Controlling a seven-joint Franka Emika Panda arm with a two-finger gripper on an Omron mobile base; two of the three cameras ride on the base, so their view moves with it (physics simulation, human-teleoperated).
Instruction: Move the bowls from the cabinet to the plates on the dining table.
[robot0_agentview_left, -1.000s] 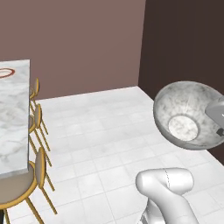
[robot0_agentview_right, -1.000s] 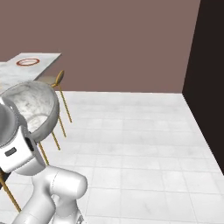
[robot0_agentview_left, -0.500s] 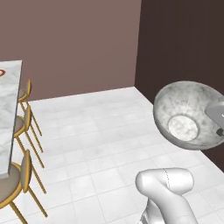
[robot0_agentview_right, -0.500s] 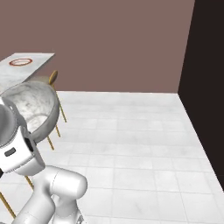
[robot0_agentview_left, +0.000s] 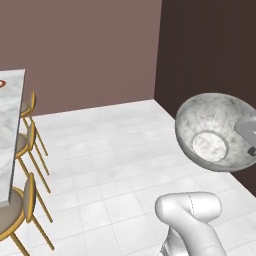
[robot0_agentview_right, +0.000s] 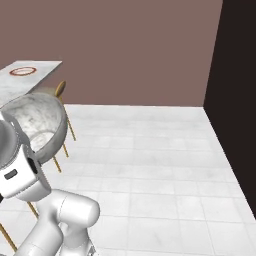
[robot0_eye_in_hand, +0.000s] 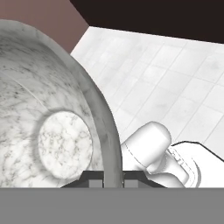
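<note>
floor (robot0_agentview_left: 120, 155): open | chairs (robot0_agentview_left: 27, 150): line dining table (robot0_agentview_left: 10, 130) edge

Pans with the base, so slides the whole backdrop toward the left of both base views. In the right base view, carries the dining table (robot0_agentview_right: 42, 70) and its red-rimmed plate (robot0_agentview_right: 22, 71) a little further left in the upper left, and slightly widens the dark wall (robot0_agentview_right: 240, 100) at the right edge. In the left base view, pushes the table harder against the left edge, trims the plate to a sliver, and draws the wooden chairs (robot0_agentview_left: 27, 145) leftward.
</note>
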